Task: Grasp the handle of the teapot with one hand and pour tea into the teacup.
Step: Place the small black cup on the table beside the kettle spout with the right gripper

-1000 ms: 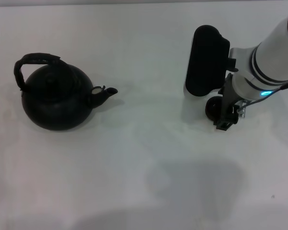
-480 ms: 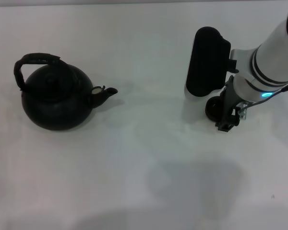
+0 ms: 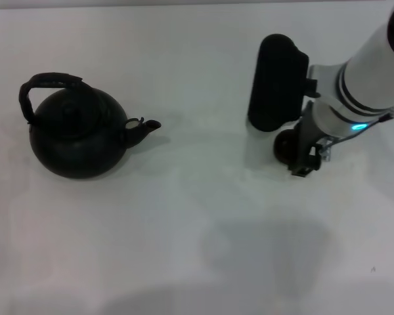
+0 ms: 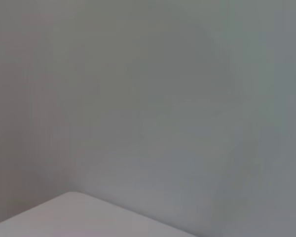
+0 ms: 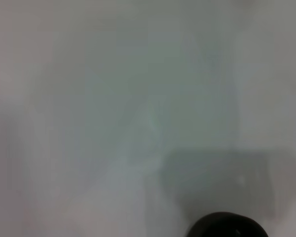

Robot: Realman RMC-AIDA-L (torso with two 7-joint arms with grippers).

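Teapot (image 3: 79, 134) sitting on the white surface (image 3: 184, 230) at the left, spout pointing right, handle (image 3: 44, 88) arching over its top, untouched. Position unchanged from half a second ago. Well apart to the right, the right claw (image 3: 301, 161) is shifting slightly leftward, hanging over the teacup (image 3: 284, 146), which is showing partly beside it. Cannot tell whether the claw is open or closed. Left claw not showing.

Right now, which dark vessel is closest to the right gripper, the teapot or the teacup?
The teacup, small and half hidden beside the right gripper. The large teapot sits far across the table.
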